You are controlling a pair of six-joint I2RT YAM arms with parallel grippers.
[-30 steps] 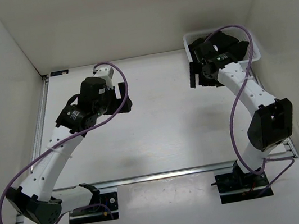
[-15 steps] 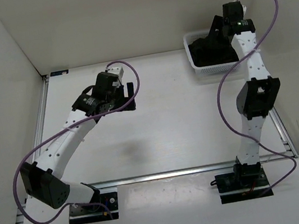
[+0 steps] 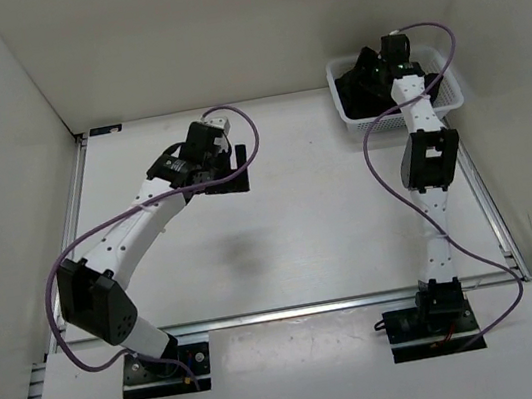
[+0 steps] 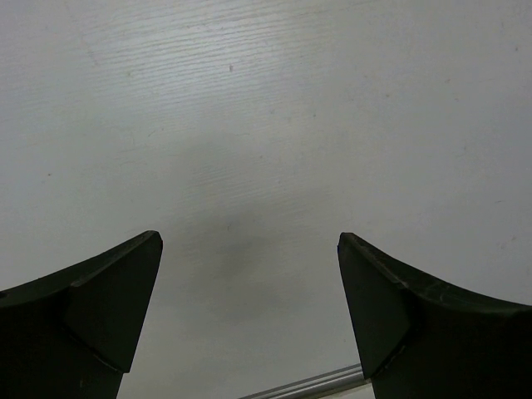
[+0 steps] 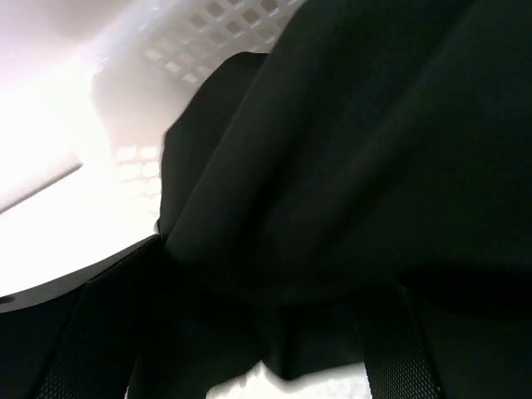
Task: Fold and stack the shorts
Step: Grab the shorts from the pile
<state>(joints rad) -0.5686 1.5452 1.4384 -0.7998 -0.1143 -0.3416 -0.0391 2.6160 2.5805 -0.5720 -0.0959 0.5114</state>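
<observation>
White-walled table [image 3: 332, 230], left claw [image 4: 249, 245] apart above it, right claw [image 5: 266, 283] apart astride shorts [image 5: 349, 150] in basket [image 3: 385, 122]

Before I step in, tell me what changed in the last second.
The right pincer swung up and over, down into the shorts in the basket, jaws wide around fabric. The left pincer reached farther across the table, open. Basket and shorts stayed put.
</observation>
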